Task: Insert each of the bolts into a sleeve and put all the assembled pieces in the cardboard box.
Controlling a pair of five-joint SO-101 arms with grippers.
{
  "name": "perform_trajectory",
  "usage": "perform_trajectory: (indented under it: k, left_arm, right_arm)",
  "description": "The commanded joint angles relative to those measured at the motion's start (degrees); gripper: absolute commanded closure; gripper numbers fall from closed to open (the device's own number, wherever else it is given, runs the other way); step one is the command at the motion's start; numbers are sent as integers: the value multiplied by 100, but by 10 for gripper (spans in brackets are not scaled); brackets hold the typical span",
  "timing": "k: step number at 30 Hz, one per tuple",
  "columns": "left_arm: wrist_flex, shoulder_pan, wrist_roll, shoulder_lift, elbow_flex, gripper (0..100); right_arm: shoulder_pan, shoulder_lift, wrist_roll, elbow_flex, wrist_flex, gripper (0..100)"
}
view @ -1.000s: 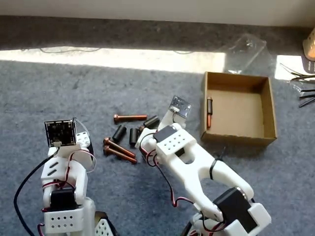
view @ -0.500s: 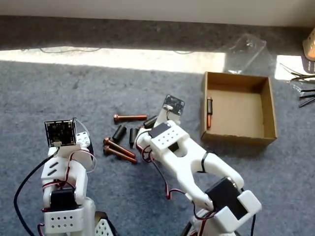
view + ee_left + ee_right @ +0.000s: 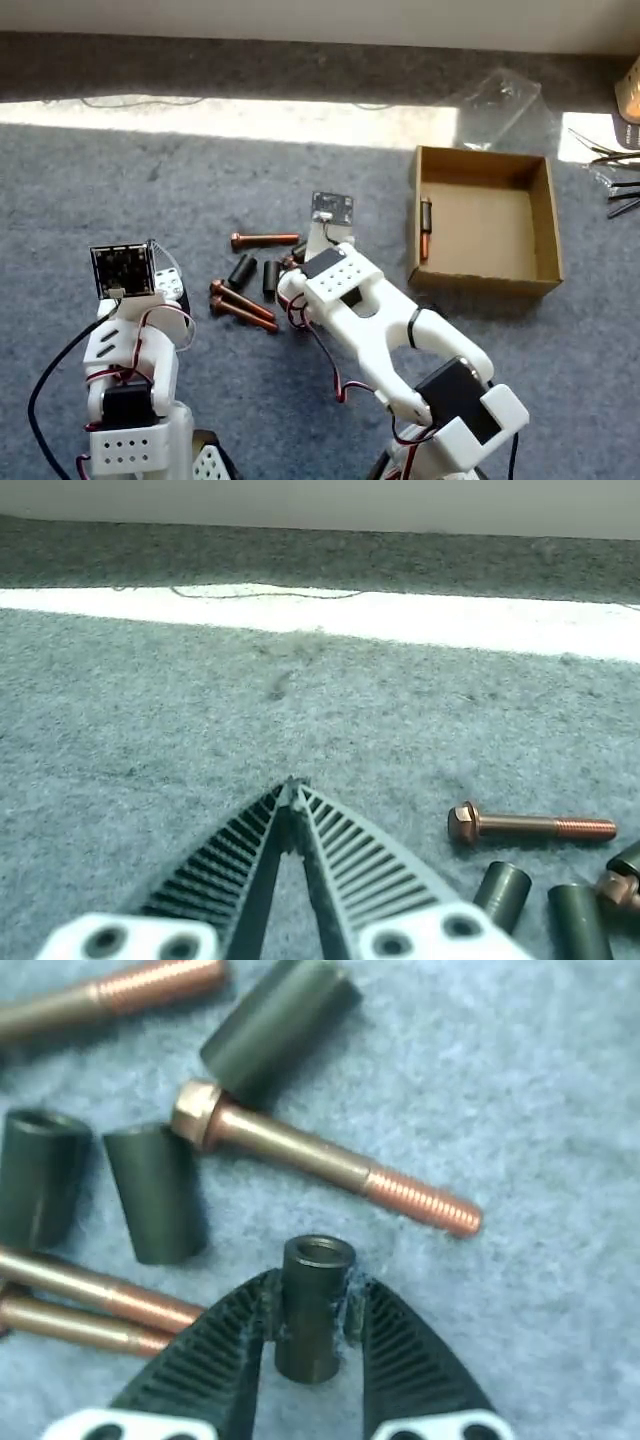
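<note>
My right gripper (image 3: 310, 1283) is shut on a dark sleeve (image 3: 318, 1256), held upright just above the carpet among the loose parts. A copper bolt (image 3: 320, 1160) lies right beyond it, with more sleeves (image 3: 155, 1192) and two bolts (image 3: 90, 1300) beside it. In the high view the right arm (image 3: 345, 285) hangs over the pile of bolts (image 3: 243, 303) and sleeves (image 3: 242, 269), left of the cardboard box (image 3: 545, 215). An assembled piece (image 3: 425, 228) lies in the box along its left wall. My left gripper (image 3: 292, 792) is shut with nothing in it, above bare carpet left of the pile.
A single bolt (image 3: 265, 239) lies at the pile's far side, seen also as a bolt (image 3: 530, 827) from the left wrist. Clear plastic wrap (image 3: 500, 100) and cables (image 3: 620, 190) lie beyond and right of the box. A bright sunlit strip (image 3: 250, 118) crosses the grey carpet.
The right arm's wrist has swung left, away from the box and further over the pile of parts. The left arm has not moved.
</note>
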Motion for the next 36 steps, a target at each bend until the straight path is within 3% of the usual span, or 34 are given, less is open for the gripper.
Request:
perform_trajectory:
  k: [1,5,12,22,28,36]
  left_arm:
    - [44,-31,-53,4,-22,995]
    - [44,-31,-53,4,-22,995]
    - [44,-31,-53,4,-22,995]
    - [44,-31,-53,4,-22,995]
    - [44,-31,-53,4,-22,995]
    - [26,-31,-53,4,31,995]
  right_arm:
    - [-13,-31,1512,-224,637,971]
    - [-4,-22,2637,-435,945,971]
    - [-22,-22,3886,-585,1235,971]
    - [-57,-22,4088,-1262,1560,971]
    - [84,31,5064,-1851,1868,971]
    - [198,31,5090,-365,374,971]
